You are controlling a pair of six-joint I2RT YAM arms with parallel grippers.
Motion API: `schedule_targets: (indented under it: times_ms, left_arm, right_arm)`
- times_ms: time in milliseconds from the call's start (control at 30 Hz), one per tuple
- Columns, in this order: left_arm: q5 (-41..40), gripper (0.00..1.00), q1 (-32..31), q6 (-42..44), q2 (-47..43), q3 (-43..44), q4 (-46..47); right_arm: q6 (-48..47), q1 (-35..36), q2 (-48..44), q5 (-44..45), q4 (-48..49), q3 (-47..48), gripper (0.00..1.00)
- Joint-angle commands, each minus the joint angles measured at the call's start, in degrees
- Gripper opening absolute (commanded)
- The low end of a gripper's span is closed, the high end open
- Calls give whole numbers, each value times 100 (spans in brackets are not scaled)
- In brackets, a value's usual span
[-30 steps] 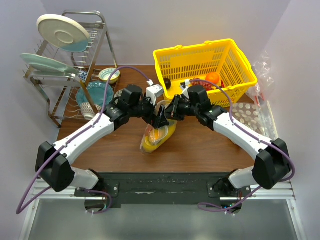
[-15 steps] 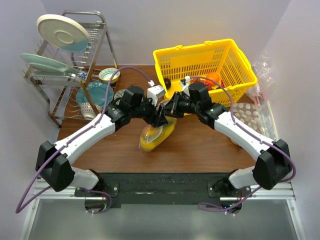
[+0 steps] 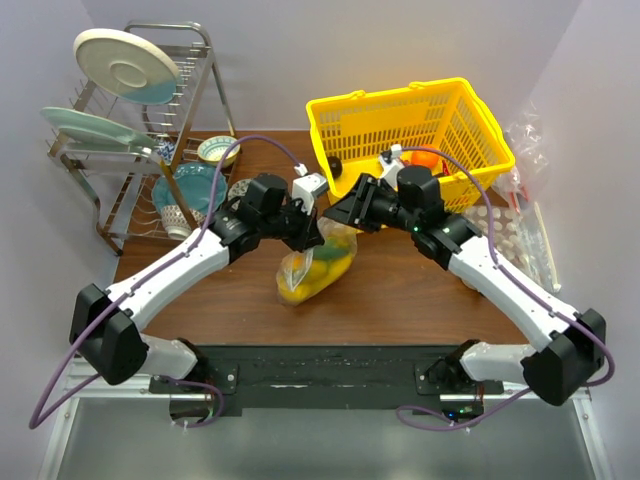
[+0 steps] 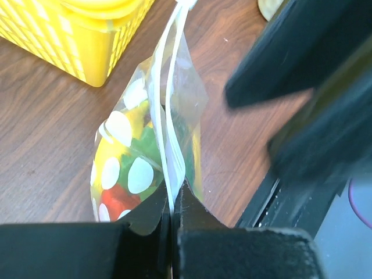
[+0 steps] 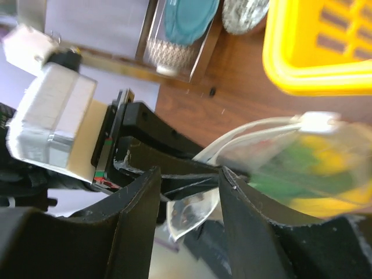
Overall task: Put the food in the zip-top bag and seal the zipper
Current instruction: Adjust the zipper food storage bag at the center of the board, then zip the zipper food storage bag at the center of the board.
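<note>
The zip-top bag hangs tilted over the brown table, its bottom resting on the wood. The food shows inside it as yellow and green shapes; in the left wrist view the food is yellow, green and red behind white spots. My left gripper is shut on the zipper, pinching the whitish strip at the bag's upper edge. My right gripper stands open just right of the bag's top, holding nothing. In the right wrist view the zipper runs past my right gripper's open fingers.
A yellow basket stands at the back right and holds a round orange and a small dark fruit. A dish rack with plates fills the back left. Clear plastic lies heaped at the far right.
My left gripper has closed on the zipper strip. My right gripper has opened, let go of the bag's top and risen a little above it.
</note>
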Motion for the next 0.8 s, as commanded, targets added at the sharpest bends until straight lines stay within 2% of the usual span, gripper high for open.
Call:
schedule_targets:
  times_ms: [0,100,200,367,467,500,567,767]
  left_arm:
    - [411,0,-17,215,-423,36,-30]
    - [658,0,-17,241,-537,36,-66]
    - [816,0,-25,233,-634,44,-92]
    - [1079,0,-17,250,-818,44,-110]
    - [1202,0,-17,241,-898,88,-118]
    - [1229,0,-25,233,-915,114,-127]
    - [1343,0,-17,215,-959,185,-145]
    - [1537,0,-25,189,-1126,299,-171]
  right_arm:
    - [-803,-36,-518,741,69,-184,49]
    - [-1780,-62,-835,609,210,-316,50]
    - [-2448,-150,-1134,408,-18,-360,56]
    - [-3274,-465,-1564,-400,-1,-518,50]
    - [-3548,-912,-1653,-1374,244,-694,49]
    - [-3523,-1062,-1653,-2108,550,-842,49]
    - [-3357,-1335,-1670,-2666,964,-1019,49]
    - [-3285,-1363,-1592,-3249,1844,-1389,51]
